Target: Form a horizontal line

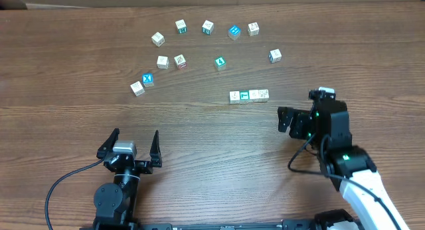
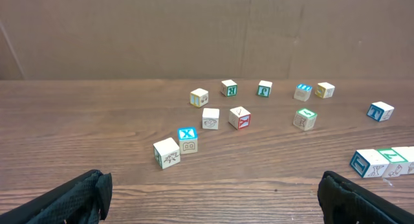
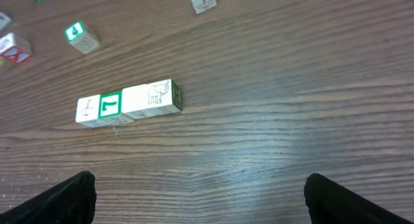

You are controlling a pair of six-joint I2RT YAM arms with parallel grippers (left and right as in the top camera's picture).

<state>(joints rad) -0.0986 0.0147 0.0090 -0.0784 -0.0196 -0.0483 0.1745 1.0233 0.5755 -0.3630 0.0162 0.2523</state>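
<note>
Four small whitish letter cubes, one green-faced, touch as the horizontal line [image 1: 249, 96] on the robot's right side; the right gripper [image 1: 285, 120] moves released nearby, the left gripper [image 1: 133, 142] released too.

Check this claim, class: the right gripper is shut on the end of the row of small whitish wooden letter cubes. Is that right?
No. The right gripper is open and apart from the row of small whitish wooden letter cubes, holding nothing, as the right wrist view shows.
</note>
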